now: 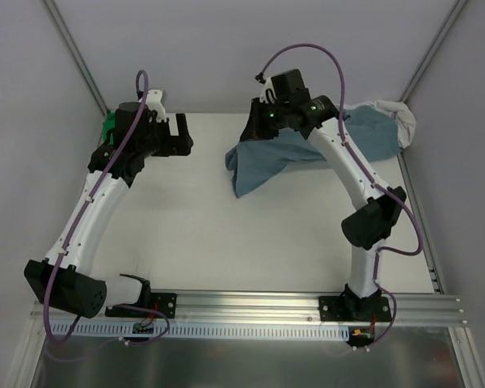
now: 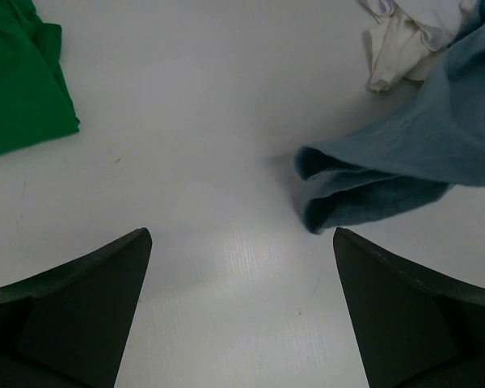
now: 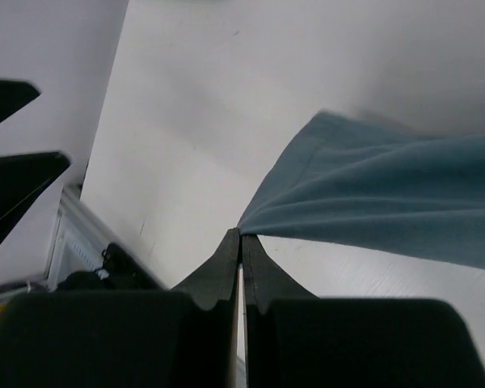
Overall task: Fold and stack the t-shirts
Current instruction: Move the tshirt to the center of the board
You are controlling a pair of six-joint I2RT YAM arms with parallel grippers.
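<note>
The slate-blue t-shirt (image 1: 267, 158) hangs bunched at the back middle of the table, with its rear part trailing to the right. My right gripper (image 1: 256, 129) is shut on a corner of this blue shirt (image 3: 388, 202); the cloth fans out from my closed tips (image 3: 241, 234). My left gripper (image 1: 180, 133) hovers open at the back left and holds nothing. Between its fingers (image 2: 242, 242) only bare table shows. The green t-shirt (image 1: 107, 129) lies folded to the left of the left gripper. The cream t-shirt (image 1: 398, 115) is bunched in the back right corner, next to the blue one.
The white table (image 1: 186, 234) is enclosed by grey walls at the back and both sides. A metal rail (image 1: 250, 303) carrying the arm bases runs along the near edge. In the left wrist view, the green shirt (image 2: 20, 81), blue shirt (image 2: 404, 153) and cream shirt (image 2: 404, 36) appear.
</note>
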